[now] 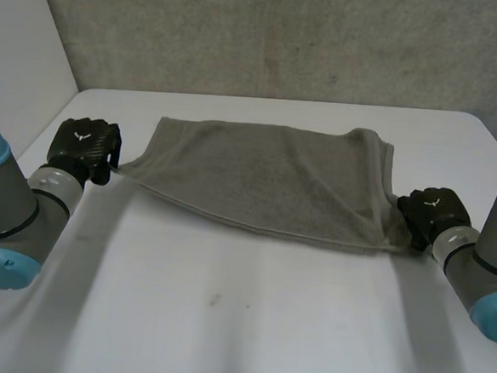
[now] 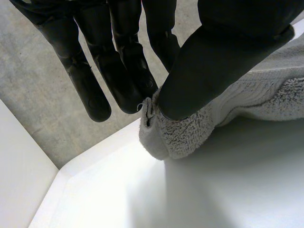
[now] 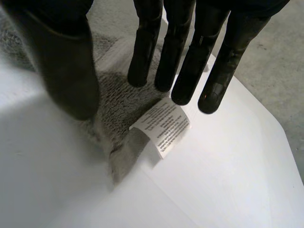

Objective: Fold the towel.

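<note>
The grey elbow joints with light-blue caps sit nearest, the left arm (image 1: 8, 212) and the right arm (image 1: 491, 255) each reaching forward along one side of the towel (image 1: 266, 175).

The left hand (image 1: 82, 145) is at the towel's left near corner, back of the hand turned up. In its wrist view the thumb (image 2: 209, 66) presses the thick, looped corner of the cloth against the straight fingers (image 2: 118, 61). The corner is pinched between them and held a little above the table.

The right hand (image 1: 430, 215) is at the towel's right near corner, palm facing the cloth. In its wrist view its fingers (image 3: 190, 57) are straight and spread slightly, and the thumb (image 3: 66, 61) stands well apart from them. The hand is open, with the corner lying below the gap between thumb and fingers. A white care label (image 3: 164, 124) with black print sticks out from that corner, just under the fingertips.

The grey-brown towel is spread wide between the two hands on the white table (image 1: 239, 322), its far edge lying towards the grey concrete wall (image 1: 268, 34).
</note>
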